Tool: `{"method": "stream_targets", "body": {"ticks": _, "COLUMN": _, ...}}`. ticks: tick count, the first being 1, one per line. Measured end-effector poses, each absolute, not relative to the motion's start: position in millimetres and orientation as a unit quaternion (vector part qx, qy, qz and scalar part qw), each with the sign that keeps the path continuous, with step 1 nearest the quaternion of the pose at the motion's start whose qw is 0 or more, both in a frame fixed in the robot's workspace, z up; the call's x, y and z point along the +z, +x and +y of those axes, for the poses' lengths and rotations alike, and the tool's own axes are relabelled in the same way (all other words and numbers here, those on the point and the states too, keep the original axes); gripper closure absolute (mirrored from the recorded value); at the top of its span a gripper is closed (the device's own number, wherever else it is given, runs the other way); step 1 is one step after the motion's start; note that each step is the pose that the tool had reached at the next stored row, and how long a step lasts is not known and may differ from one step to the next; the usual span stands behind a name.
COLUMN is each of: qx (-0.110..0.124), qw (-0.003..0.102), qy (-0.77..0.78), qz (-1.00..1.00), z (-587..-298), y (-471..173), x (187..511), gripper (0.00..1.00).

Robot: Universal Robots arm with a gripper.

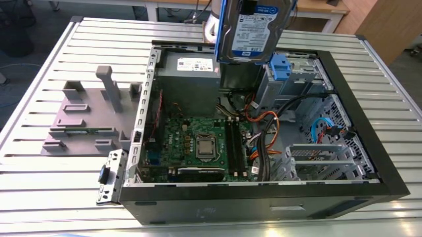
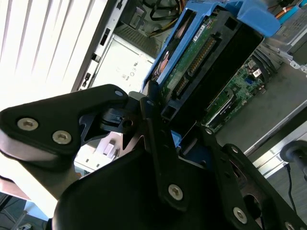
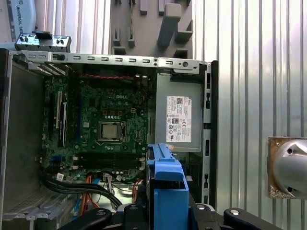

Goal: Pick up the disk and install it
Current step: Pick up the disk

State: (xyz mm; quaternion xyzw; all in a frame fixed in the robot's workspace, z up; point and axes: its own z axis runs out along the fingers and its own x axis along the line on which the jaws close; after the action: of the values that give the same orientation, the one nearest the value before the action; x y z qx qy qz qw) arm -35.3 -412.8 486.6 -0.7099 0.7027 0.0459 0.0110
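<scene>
The disk (image 1: 250, 29), a silver hard drive with a white-and-blue label in a blue plastic bracket, hangs upright in the air above the back of the open computer case (image 1: 343, 98). My gripper (image 1: 249, 6) holds it from above, shut on its top end. In the second wrist view the black fingers (image 2: 154, 115) clamp the blue bracket, and the disk (image 2: 206, 52) shows its green circuit-board side. In the first wrist view the bracket's blue edge (image 3: 165, 177) stands out from the gripper (image 3: 165, 216) over the case, next to the power supply.
The case lies open on a slatted metal table (image 1: 53, 197), with motherboard (image 1: 197, 143), grey power supply (image 1: 188, 74), cables (image 1: 264, 133) and a blue-trimmed drive bay (image 1: 283, 69) inside. A grey plastic stand (image 1: 92, 113) with upright posts stands at the exterior view's left. A small metal bracket (image 1: 108, 177) lies near the case's front corner.
</scene>
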Motion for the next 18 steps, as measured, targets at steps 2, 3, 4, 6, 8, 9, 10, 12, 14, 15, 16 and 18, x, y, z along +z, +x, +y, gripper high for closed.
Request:
{"method": "stream_targets", "body": {"ticks": 2, "qx": 0.046, "qw": 0.011, "qy": -0.71, "qz": 0.703, "z": -413.7, "y": -35.3, "x": 486.5, "gripper": 0.63}}
{"method": "stream_targets", "body": {"ticks": 3, "qx": 0.046, "qw": 0.011, "qy": -0.71, "qz": 0.703, "z": -414.2, "y": -35.3, "x": 486.5, "gripper": 0.63}}
{"method": "stream_targets", "body": {"ticks": 4, "qx": 0.046, "qw": 0.011, "qy": -0.71, "qz": 0.703, "z": -414.7, "y": -35.3, "x": 486.5, "gripper": 0.63}}
{"method": "stream_targets", "body": {"ticks": 6, "qx": 0.046, "qw": 0.011, "qy": -0.71, "qz": 0.703, "z": -415.8, "y": -35.3, "x": 486.5, "gripper": 0.63}}
{"method": "stream_targets", "body": {"ticks": 8, "qx": 0.046, "qw": 0.011, "qy": -0.71, "qz": 0.703, "z": -416.8, "y": -35.3, "x": 486.5, "gripper": 0.63}}
{"method": "stream_targets", "body": {"ticks": 9, "qx": 0.046, "qw": 0.011, "qy": -0.71, "qz": 0.703, "z": -417.3, "y": -35.3, "x": 486.5, "gripper": 0.63}}
{"method": "stream_targets", "body": {"ticks": 10, "qx": 0.046, "qw": 0.011, "qy": -0.71, "qz": 0.703, "z": -417.8, "y": -35.3, "x": 486.5, "gripper": 0.63}}
{"method": "stream_targets", "body": {"ticks": 12, "qx": 0.046, "qw": 0.011, "qy": -0.71, "qz": 0.703, "z": -418.8, "y": -35.3, "x": 486.5, "gripper": 0.63}}
{"method": "stream_targets", "body": {"ticks": 14, "qx": 0.046, "qw": 0.011, "qy": -0.71, "qz": 0.703, "z": -419.8, "y": -35.3, "x": 486.4, "gripper": 0.63}}
{"method": "stream_targets", "body": {"ticks": 15, "qx": 0.046, "qw": 0.011, "qy": -0.71, "qz": 0.703, "z": -420.2, "y": -35.3, "x": 486.4, "gripper": 0.63}}
{"method": "stream_targets", "body": {"ticks": 16, "qx": 0.046, "qw": 0.011, "qy": -0.71, "qz": 0.703, "z": -420.7, "y": -35.3, "x": 486.4, "gripper": 0.63}}
{"method": "stream_targets", "body": {"ticks": 18, "qx": 0.046, "qw": 0.011, "qy": -0.71, "qz": 0.703, "z": -421.6, "y": -35.3, "x": 486.4, "gripper": 0.63}}
